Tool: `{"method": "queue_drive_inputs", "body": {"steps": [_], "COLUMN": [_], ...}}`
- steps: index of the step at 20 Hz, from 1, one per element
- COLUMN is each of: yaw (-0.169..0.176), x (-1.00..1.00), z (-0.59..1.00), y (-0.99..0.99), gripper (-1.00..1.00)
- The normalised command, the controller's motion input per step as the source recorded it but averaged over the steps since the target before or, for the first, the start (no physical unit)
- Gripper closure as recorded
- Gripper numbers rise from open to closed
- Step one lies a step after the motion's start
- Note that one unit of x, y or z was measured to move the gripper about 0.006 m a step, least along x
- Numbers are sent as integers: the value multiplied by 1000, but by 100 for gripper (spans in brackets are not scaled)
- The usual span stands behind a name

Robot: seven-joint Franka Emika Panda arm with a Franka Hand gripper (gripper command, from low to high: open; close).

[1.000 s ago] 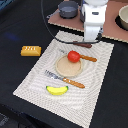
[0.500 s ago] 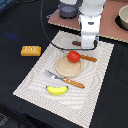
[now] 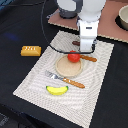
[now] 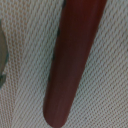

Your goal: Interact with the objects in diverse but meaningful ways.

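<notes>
My arm had come down over the last second, from above the mat's far edge to just over the sausage, so I judged a grasp of it to be the step in hand. In the exterior view my pincer stood upright, pointing straight down at the far side of the mat, hiding the right part of the sausage. The wrist view was filled by that dark red-brown stick lying on the woven cloth; no fingers showed, but my pincer was wide open. The tomato sat on the plate just beside me, the banana near, the bread far left.
</notes>
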Motion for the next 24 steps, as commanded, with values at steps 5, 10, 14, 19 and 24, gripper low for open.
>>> {"method": "queue_drive_inputs", "body": {"steps": [5,10,14,19,24], "yaw": [0,0,0,2,3], "x": [-223,-150,-121,-114,13], "z": [-295,-405,-534,-701,104], "y": [210,258,269,324,267], "gripper": [100,100,100,100,100]}}
